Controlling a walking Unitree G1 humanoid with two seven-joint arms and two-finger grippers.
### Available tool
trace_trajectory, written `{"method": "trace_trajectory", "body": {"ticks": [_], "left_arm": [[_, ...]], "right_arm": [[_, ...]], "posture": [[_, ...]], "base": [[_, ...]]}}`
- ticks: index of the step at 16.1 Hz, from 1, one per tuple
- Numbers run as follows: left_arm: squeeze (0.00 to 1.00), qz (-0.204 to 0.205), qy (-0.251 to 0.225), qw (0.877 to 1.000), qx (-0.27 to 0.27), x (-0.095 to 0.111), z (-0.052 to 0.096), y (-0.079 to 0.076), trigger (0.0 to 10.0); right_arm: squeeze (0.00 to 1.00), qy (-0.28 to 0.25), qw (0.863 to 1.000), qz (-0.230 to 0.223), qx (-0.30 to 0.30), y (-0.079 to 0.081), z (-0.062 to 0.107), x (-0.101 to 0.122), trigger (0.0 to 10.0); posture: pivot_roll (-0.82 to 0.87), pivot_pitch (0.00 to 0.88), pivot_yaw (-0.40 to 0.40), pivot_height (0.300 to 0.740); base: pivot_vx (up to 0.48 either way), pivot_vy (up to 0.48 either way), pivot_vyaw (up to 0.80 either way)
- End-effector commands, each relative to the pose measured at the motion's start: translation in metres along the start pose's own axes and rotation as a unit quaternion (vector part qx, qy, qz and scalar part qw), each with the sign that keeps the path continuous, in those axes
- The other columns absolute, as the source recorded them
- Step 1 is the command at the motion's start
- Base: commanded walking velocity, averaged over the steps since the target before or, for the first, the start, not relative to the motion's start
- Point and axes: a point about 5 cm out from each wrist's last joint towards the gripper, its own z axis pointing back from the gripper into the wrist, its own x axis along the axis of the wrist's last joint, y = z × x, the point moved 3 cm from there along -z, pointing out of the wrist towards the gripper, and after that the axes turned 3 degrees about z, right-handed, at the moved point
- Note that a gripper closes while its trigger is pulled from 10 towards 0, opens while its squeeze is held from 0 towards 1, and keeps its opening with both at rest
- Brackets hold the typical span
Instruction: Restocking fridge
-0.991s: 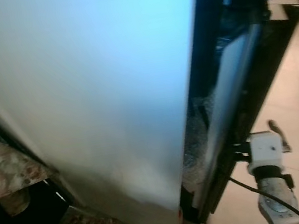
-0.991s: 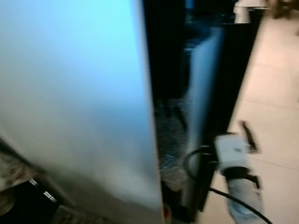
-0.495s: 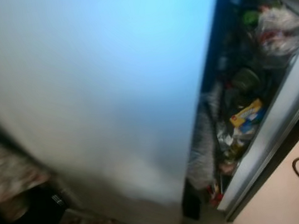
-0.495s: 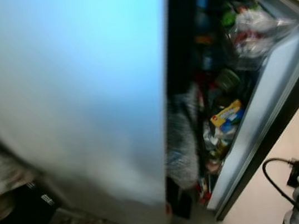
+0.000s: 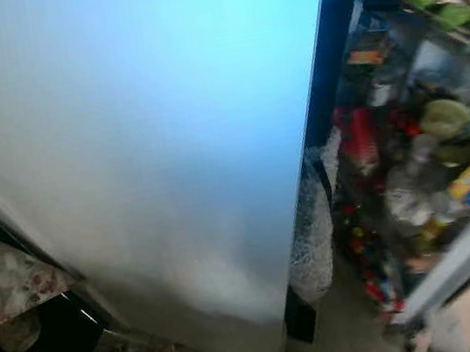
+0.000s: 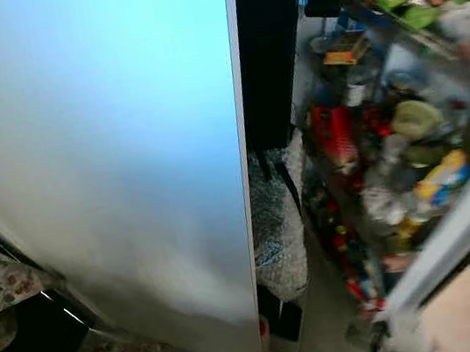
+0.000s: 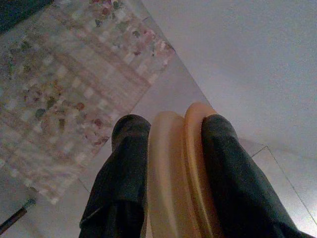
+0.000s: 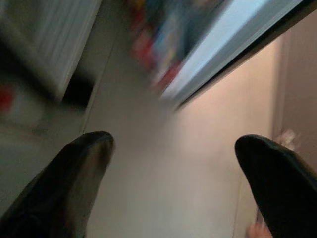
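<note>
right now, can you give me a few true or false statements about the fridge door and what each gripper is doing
1. The fridge door stands open, showing packed door shelves. True.
2. The left gripper is empty. False: its fingers are shut on an orange object.
3. The right gripper has its fingers spread apart with nothing between them. True.
4. The fridge holds nothing. False: many items crowd it, including a yellow package and a red package.
5. A stone-patterned countertop lies at the robot's left. True.
</note>
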Motion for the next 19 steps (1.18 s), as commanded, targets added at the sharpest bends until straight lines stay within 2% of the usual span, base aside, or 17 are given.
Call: {"method": "trace_trajectory", "body": {"ticks": [1,2,3,7,9,12,13,14,17,19], "left_arm": [[0.0,-0.006,0.042,0.999,0.004,-0.021,0.002,0.003,10.0],[0.0,-0.006,0.043,0.999,0.005,-0.021,0.002,0.003,10.0],[0.0,-0.006,0.043,0.999,0.005,-0.021,0.002,0.003,10.0],[0.0,-0.008,0.043,0.999,0.005,-0.02,0.002,0.005,10.0],[0.0,-0.02,0.046,0.999,0.005,-0.021,0.003,0.006,10.0],[0.0,-0.025,0.049,0.998,0.007,-0.021,0.003,0.008,10.0],[0.0,-0.026,0.05,0.998,0.007,-0.021,0.003,0.009,10.0],[0.0,-0.027,0.05,0.998,0.007,-0.022,0.003,0.009,10.0],[0.0,-0.033,0.053,0.998,0.006,-0.022,0.003,0.01,10.0],[0.0,-0.037,0.054,0.998,0.007,-0.022,0.003,0.011,10.0]], "right_arm": [[0.0,0.043,0.998,0.026,0.031,0.01,0.001,-0.019,10.0],[0.0,0.064,0.995,0.052,0.059,0.021,0.002,-0.027,10.0],[0.0,0.069,0.993,0.063,0.069,0.024,0.001,-0.028,10.0],[0.0,0.064,0.993,0.037,0.09,0.043,-0.002,-0.018,10.0],[0.0,0.069,0.993,0.025,0.089,0.043,0.001,-0.028,10.0],[0.0,0.075,0.989,0.056,0.115,0.054,0.005,-0.036,10.0],[0.0,0.073,0.986,0.081,0.127,0.057,0.006,-0.037,10.0],[0.0,0.072,0.985,0.093,0.13,0.057,0.006,-0.037,10.0],[0.0,0.065,0.99,0.057,0.113,0.048,0.003,-0.033,10.0],[0.0,0.061,0.99,0.05,0.118,0.048,0.003,-0.032,10.0]], "posture": [[-0.13,0.0,0.0,0.74],[-0.13,0.0,0.0,0.74],[-0.12,0.0,0.004,0.74],[-0.09,0.0,0.014,0.74],[-0.09,0.0,0.017,0.74],[-0.08,0.0,0.021,0.74],[-0.08,0.0,0.022,0.74],[-0.08,0.0,0.022,0.74],[-0.09,0.0,0.027,0.74],[-0.09,0.0,0.029,0.74]], "base": [[0.0,0.0,0.0],[0.0,0.0,0.0],[0.0,0.0,0.0],[0.0,0.0,0.0],[0.0,0.0,0.0],[0.0,-0.247,0.0],[0.0,-0.247,0.0],[0.0,-0.255,0.0],[0.0,-0.252,0.14],[0.0,-0.255,0.0]]}}
